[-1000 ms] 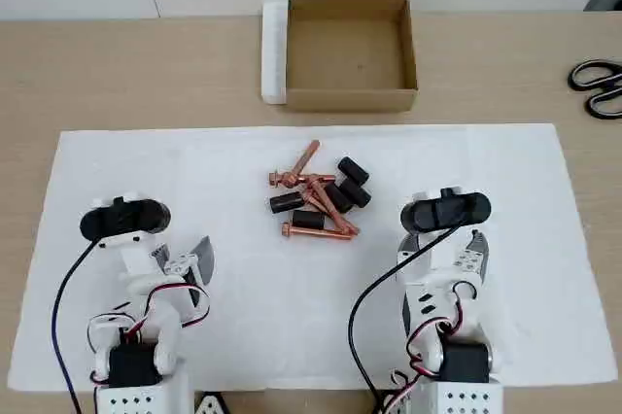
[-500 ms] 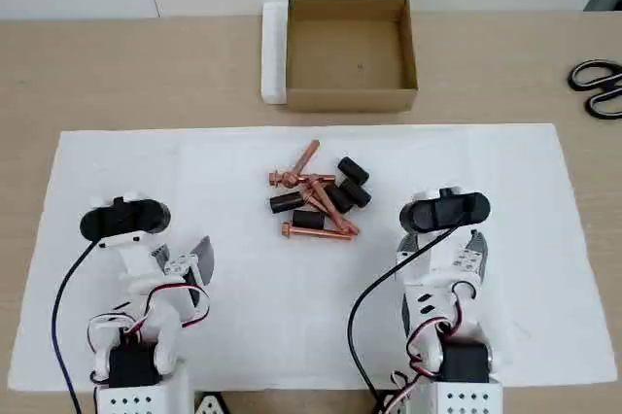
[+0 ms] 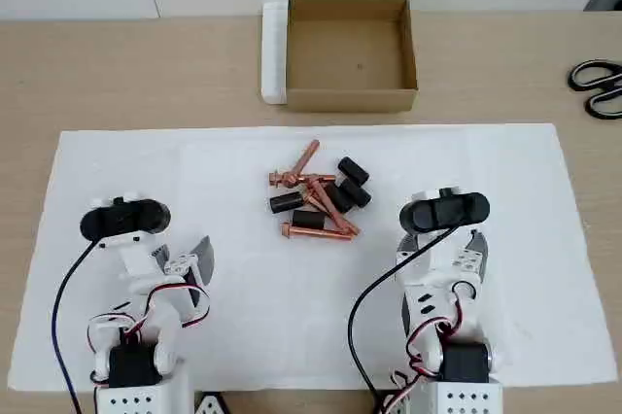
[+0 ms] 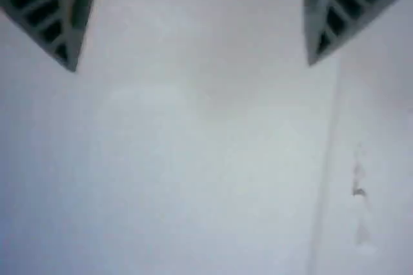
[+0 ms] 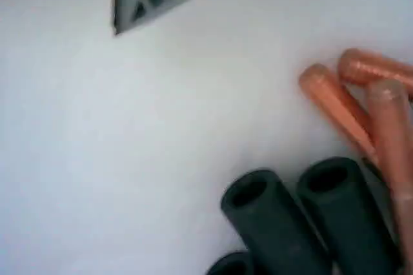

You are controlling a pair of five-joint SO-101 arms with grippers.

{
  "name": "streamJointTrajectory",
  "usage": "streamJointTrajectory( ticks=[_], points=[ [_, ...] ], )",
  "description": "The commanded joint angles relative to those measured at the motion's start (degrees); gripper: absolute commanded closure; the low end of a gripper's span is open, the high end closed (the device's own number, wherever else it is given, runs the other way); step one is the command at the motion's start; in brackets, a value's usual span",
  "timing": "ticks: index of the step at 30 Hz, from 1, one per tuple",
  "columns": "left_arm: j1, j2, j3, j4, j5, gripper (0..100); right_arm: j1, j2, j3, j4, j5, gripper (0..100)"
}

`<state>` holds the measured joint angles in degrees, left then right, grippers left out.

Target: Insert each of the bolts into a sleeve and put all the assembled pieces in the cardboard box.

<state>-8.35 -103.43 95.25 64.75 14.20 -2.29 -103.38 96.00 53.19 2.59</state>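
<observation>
— Anything changed since a second ago?
— Nothing I can spot. Both arms sit where they were at the near edge of the white sheet (image 3: pixel 243 288), and the pile hasn't stirred.
— The claws?
— The left claw (image 4: pixel 190 65) is spread wide over bare sheet. The right claw (image 3: pixel 445 239) hangs just short of the pile; I can't tell whether it's spread or pressed together.
— Count the pile.
— It's mid-sheet. I count five black sleeves (image 3: pixel 353 170) and five copper bolts (image 3: pixel 317 232) that I can make out, crossing one another.
— And beyond?
— One cardboard box (image 3: pixel 409 50) on the tabletop (image 3: pixel 117 74) past the sheet, and one pair of scissors (image 3: pixel 598 86) off to the right.
</observation>
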Motion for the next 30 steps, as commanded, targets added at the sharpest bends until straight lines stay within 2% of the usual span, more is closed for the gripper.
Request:
streamJointTrajectory(
  ticks=[1,17,21,27,30],
  points=[
    [0.00,-0.44,-2.86,0.00,0.09,78,-0.40,-0.57,0.44,0.13,0.53,65.8],
    [0.26,-0.44,-2.86,-0.09,0.09,78,0.04,-0.57,0.26,0.57,0.70,65.8],
    [-0.09,-0.44,-2.86,-0.18,0.09,78,0.31,-0.48,-4.75,2.15,1.05,65.8],
    [0.00,-0.44,-2.42,-2.55,0.09,78,4.26,-0.48,-20.22,9.98,12.04,65.8],
    [0.18,-0.44,-1.63,-4.92,0.09,78,6.90,0.04,-25.67,12.18,14.24,65.8]
  ],
)
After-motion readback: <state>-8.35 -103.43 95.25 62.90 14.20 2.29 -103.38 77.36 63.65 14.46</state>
